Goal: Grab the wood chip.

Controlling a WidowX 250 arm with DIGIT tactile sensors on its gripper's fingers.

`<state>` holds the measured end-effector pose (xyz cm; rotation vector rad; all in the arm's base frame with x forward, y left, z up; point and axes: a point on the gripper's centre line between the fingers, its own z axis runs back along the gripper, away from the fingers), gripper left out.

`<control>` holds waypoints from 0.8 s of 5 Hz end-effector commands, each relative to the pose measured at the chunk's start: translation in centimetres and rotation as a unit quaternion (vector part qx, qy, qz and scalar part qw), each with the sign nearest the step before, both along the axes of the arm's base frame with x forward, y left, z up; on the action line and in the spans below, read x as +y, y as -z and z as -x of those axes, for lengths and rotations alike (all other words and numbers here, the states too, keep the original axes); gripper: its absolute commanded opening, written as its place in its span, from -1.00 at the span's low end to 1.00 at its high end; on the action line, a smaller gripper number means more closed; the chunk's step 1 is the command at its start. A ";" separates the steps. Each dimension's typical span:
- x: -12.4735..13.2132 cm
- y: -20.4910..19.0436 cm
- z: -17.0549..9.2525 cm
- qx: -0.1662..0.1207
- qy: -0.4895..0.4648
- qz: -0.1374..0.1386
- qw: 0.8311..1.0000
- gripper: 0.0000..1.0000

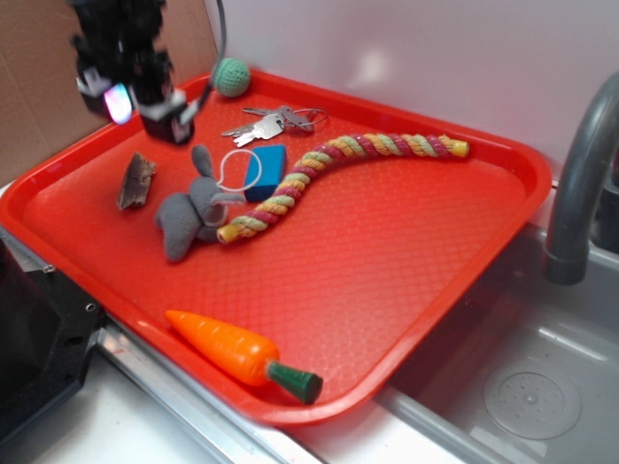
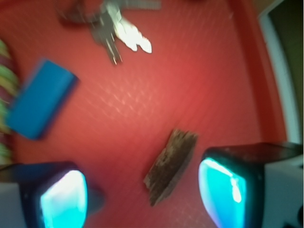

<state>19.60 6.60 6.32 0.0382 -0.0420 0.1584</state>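
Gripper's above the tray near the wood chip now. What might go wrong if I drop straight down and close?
1. In the wrist view the wood chip sits nearer one finger, not centred in the open gripper; closing may shove it aside.
2. It lies flat on the tray, so the fingers could slide over it.
3. The grey plush bunny lies close; drifting that way could catch it instead.

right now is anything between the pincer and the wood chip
No. In the wrist view the open pincer hangs above the wood chip, with bare red tray and the grey bunny's ear around it; keys and blue block lie farther off.
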 end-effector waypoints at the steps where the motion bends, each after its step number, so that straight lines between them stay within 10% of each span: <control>1: 5.7 1.5 3.2 -0.042 -0.229 -0.031 0.972 1.00; 4: 6.0 3.3 0.3 -0.052 -0.207 -0.008 0.977 1.00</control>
